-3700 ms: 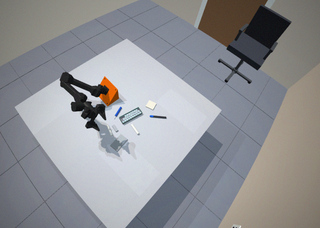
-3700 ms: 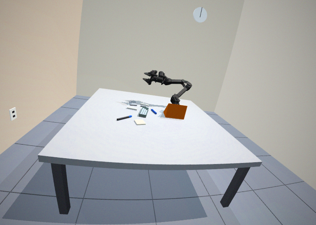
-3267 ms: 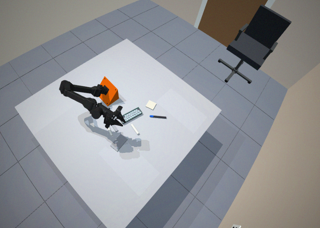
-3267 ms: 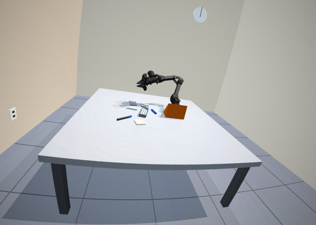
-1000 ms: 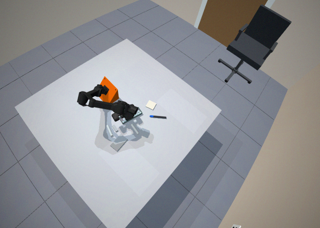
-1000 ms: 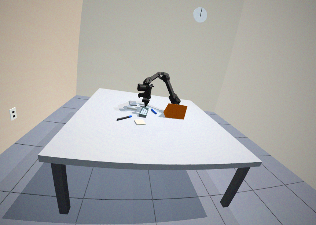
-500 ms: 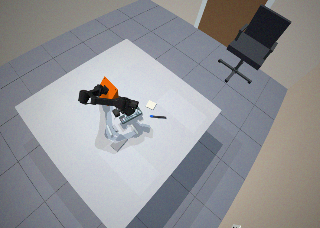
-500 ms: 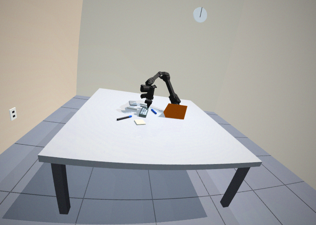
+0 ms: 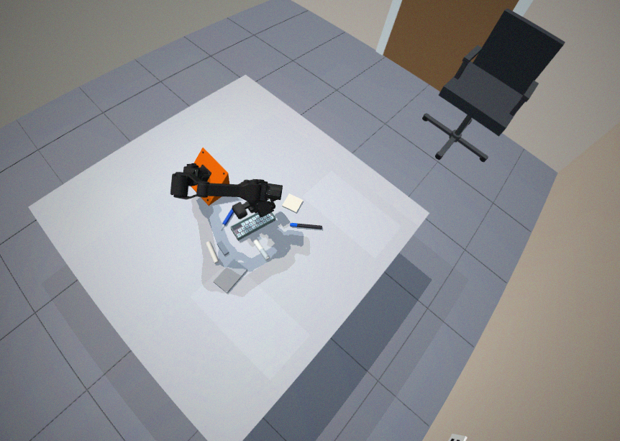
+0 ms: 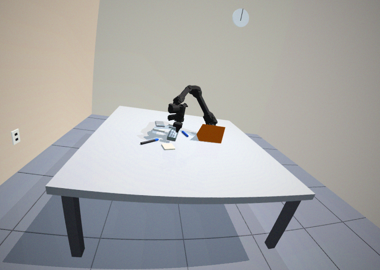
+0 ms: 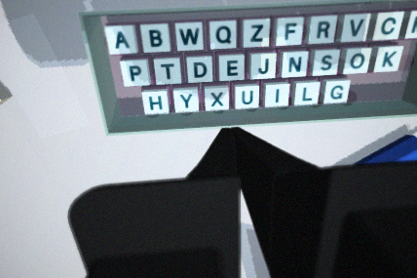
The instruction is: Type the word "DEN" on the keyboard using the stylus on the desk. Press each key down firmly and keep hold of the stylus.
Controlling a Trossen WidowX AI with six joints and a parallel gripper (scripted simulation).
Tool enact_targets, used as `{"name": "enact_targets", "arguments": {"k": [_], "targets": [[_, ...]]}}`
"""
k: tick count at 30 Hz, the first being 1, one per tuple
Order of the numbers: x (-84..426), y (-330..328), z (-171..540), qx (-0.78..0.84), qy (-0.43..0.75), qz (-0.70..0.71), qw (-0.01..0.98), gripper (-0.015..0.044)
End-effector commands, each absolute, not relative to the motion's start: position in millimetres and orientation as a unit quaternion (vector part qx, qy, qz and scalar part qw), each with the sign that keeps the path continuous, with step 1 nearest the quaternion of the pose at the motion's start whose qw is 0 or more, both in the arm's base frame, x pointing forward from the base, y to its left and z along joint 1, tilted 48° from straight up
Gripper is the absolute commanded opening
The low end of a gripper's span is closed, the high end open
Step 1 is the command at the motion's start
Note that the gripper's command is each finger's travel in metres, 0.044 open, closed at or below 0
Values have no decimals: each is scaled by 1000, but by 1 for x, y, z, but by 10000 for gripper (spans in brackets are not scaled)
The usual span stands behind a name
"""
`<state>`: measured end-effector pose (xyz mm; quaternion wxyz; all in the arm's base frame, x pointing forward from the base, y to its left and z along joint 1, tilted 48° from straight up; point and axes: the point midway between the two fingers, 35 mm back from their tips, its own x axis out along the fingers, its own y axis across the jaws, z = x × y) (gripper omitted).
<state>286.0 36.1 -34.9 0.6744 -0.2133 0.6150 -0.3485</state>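
The keyboard (image 9: 253,225) (image 10: 172,134) (image 11: 97,69) lies in front of the arm, a green tray with white lettered keys. In the wrist view the D key (image 11: 200,70), E key (image 11: 232,68) and N key (image 11: 294,64) show in its middle row. My gripper (image 10: 178,129) (image 11: 229,136) is shut, with nothing between its fingertips. The tips are above the table side of the keyboard, and in the wrist view they appear just below the X and U keys. The blue stylus (image 9: 228,217) (image 10: 184,133) (image 11: 390,155) lies on the table between the keyboard and the arm's base.
A black pen with a blue end (image 9: 310,226) (image 10: 148,141) and a cream pad (image 9: 292,203) (image 10: 168,146) lie past one keyboard end. A white cylinder (image 9: 261,249), a cream stick (image 9: 211,252) and a grey block (image 9: 229,279) lie beyond it. The orange base block (image 9: 202,156) (image 10: 210,133) stands behind.
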Motion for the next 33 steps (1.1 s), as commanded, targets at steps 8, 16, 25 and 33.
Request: {"name": "enact_targets", "arguments": {"k": [8, 16, 25, 33], "targets": [[287, 40, -43, -209, 617, -353, 672, 0], [288, 84, -2, -209, 617, -352, 672, 0], [289, 84, -6, -212, 614, -348, 677, 26], [284, 54, 14, -309, 708, -189, 606, 150]]}}
